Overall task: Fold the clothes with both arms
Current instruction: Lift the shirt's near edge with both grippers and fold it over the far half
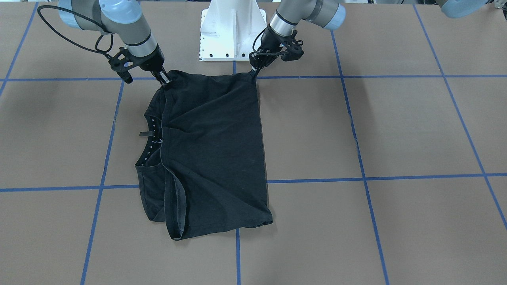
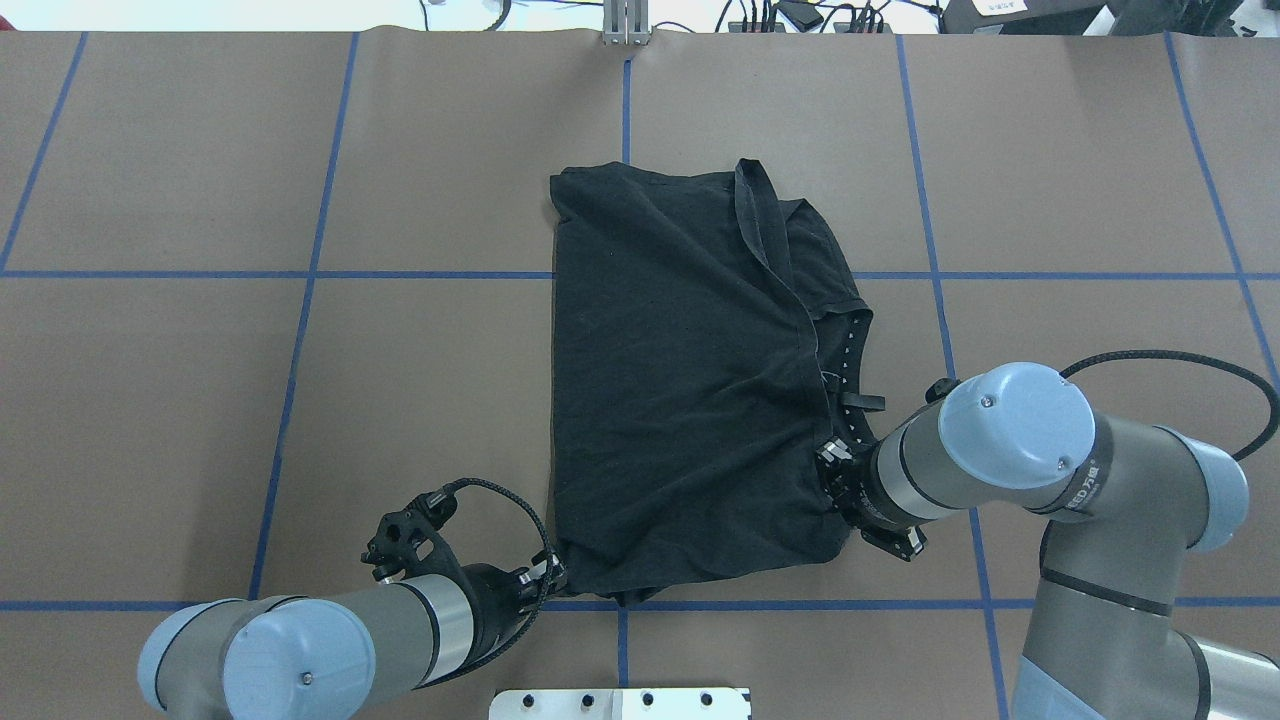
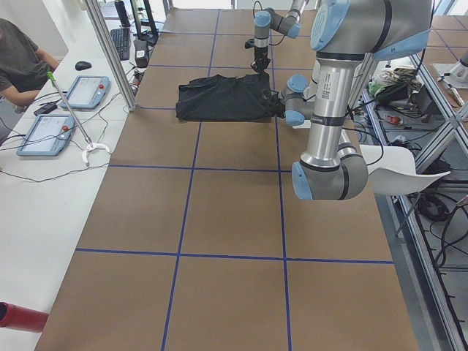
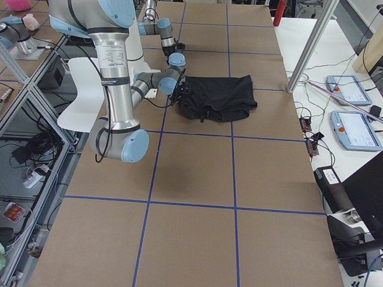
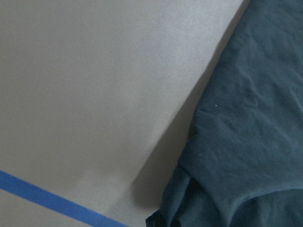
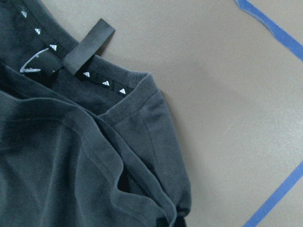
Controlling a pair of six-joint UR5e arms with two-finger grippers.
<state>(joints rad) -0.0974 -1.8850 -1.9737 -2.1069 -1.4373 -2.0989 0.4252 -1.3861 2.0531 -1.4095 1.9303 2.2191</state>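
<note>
Overhead exterior is showing left gripper (image 2: 552, 577) and right gripper (image 2: 832, 470) clamping the T-shirt (image 2: 690, 400) by its near corners, probably stretching that edge for folding.

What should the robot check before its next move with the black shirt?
1. Left gripper on a corner of the shirt: ok, it pinches the corner nearest the robot's base.
2. Right gripper on the other near corner: ok, it is shut on the edge beside the collar.
3. Shirt smooth: not ok, wrinkles cross it and the collar side is bunched.
4. Room to fold: ok, bare table shows beyond the shirt's far edge.
5. Grip strong enough for lifting: cannot tell.
</note>
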